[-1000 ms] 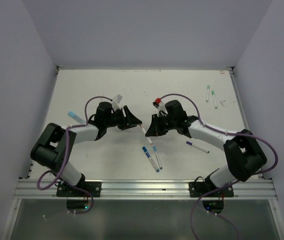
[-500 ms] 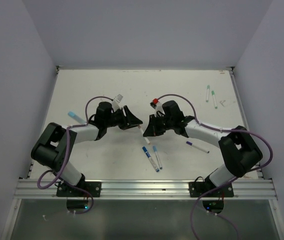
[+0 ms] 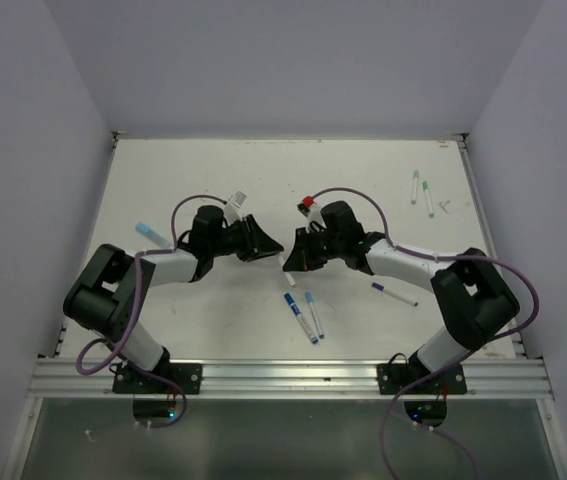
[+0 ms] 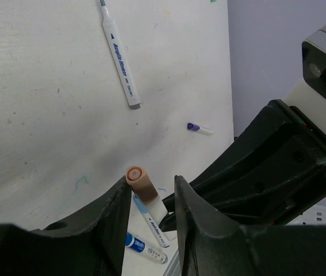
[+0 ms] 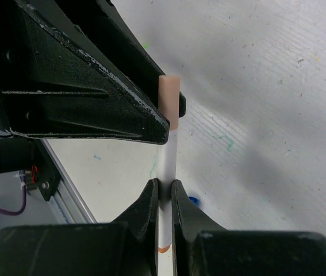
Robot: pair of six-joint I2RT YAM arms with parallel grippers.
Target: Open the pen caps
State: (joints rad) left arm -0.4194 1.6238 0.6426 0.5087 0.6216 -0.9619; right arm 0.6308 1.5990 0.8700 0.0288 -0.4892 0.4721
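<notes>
My right gripper is shut on the white barrel of a pen and holds it off the table, its orange cap pointing at my left gripper. In the left wrist view that orange cap sits between the open jaws of my left gripper. It lies against one finger, with a gap to the other. In the top view the left gripper and the right gripper meet at the table's middle.
Two blue-capped pens lie just in front of the grippers. A purple pen lies to the right, two green pens at the back right and a light-blue pen at the left. The table's metal front rail is near.
My right gripper has carried the pen left and slightly back towards the left gripper. The two grippers are now close together, with the cap between the left jaws.
</notes>
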